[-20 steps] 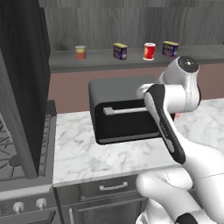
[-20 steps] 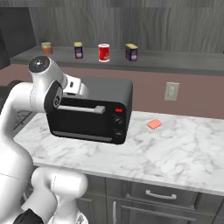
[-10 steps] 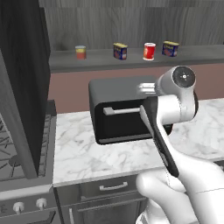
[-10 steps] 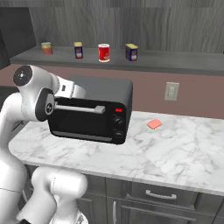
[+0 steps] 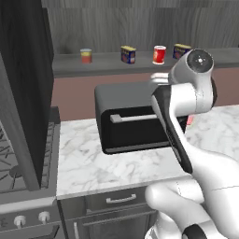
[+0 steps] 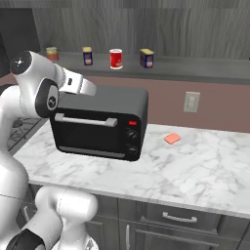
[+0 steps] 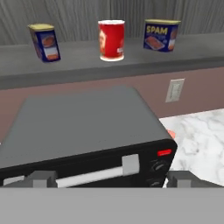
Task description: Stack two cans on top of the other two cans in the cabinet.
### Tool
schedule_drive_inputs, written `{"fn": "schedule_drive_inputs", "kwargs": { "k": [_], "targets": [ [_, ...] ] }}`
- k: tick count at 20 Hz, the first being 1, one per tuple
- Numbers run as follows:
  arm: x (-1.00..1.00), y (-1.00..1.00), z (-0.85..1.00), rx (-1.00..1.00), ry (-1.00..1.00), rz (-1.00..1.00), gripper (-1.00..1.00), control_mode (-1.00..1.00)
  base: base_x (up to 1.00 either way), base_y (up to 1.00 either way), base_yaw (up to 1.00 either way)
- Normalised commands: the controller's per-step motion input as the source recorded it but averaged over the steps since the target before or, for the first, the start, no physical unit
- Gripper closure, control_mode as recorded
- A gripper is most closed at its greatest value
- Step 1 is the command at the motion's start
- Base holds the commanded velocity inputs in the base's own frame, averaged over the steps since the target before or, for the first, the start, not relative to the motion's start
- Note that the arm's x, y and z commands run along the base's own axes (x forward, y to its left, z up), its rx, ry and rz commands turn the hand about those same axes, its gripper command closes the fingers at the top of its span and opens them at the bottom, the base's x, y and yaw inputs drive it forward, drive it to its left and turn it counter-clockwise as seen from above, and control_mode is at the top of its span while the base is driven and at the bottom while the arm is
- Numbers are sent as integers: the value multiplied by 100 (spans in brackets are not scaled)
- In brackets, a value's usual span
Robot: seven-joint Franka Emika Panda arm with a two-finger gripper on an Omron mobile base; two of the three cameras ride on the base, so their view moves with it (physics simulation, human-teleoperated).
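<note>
Your gripper [image 7: 111,179] hangs over the near edge of the black toaster oven [image 6: 100,124], fingers spread wide and holding nothing; both tips show far apart at the bottom of the hand view.

The cans lie ahead of the fingers and higher, past the oven's top, along the shelf ledge of the cabinet [image 6: 195,68]. Nearest your line of approach, by my reading, is the red can [image 7: 111,39], almost dead ahead, upright, long axis vertical, so a reach forward and up with the fingers either side of it looks like the next move. No can is stacked yet.

Count on the ledge: four cans in a row, all apart from one another.
- one short orange-red can [image 6: 52,53], towards the left end
- one dark-blue can [image 7: 45,42], left of the red
- one red can
- a second dark-blue can [image 7: 160,35], right of the red

On the worktop [image 6: 205,166]: one small pink block [image 6: 172,139], right of the oven.
</note>
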Motion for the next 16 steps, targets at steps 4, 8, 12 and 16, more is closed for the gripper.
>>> {"fn": "schedule_drive_inputs", "kwargs": {
  "k": [4,8,12,16],
  "targets": [
    [0,-25,21,0,-2,0,-100,-100,0,0,0],
    [10,-21,15,0,0,0,-100,-100,0,0,0],
    [22,-18,10,0,1,0,-100,-100,0,0,0],
    [31,-8,14,0,0,0,-100,-100,0,0,0]
  ]
}}
